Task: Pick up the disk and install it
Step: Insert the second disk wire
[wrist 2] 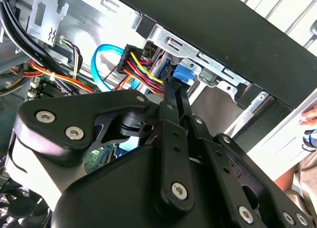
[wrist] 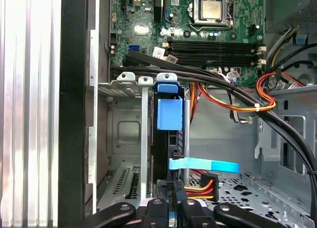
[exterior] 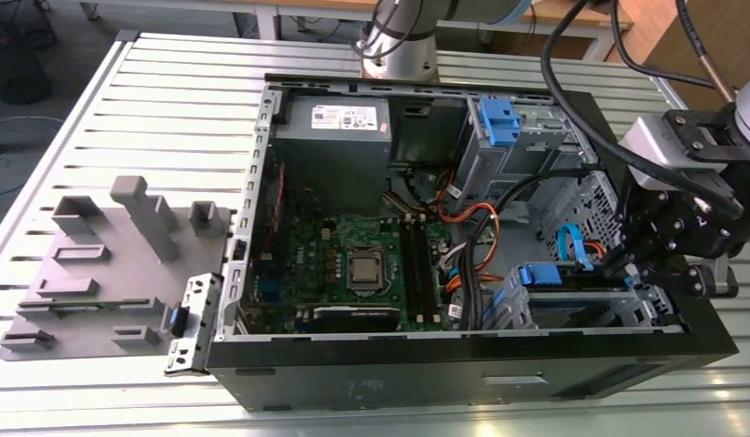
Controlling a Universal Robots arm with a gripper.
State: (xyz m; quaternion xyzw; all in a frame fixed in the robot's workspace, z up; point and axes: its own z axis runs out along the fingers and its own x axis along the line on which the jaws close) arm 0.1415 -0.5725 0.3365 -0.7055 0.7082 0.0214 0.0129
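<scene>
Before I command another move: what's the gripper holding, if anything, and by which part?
Nothing, it seems: the gripper looks shut at the disk's near end.

slatted metal table [exterior: 168, 91]; open computer case [exterior: 472, 375] (black), grey fixture [exterior: 96, 273]

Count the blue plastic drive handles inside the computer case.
2: one handle on the upper drive cage beside the power supply; the other on the disk, lower in the exterior view. Cables may hide more.

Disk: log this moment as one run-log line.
phase: install | disk: edge-on in drive cage of open computer case | gripper: at disk's near end
</scene>
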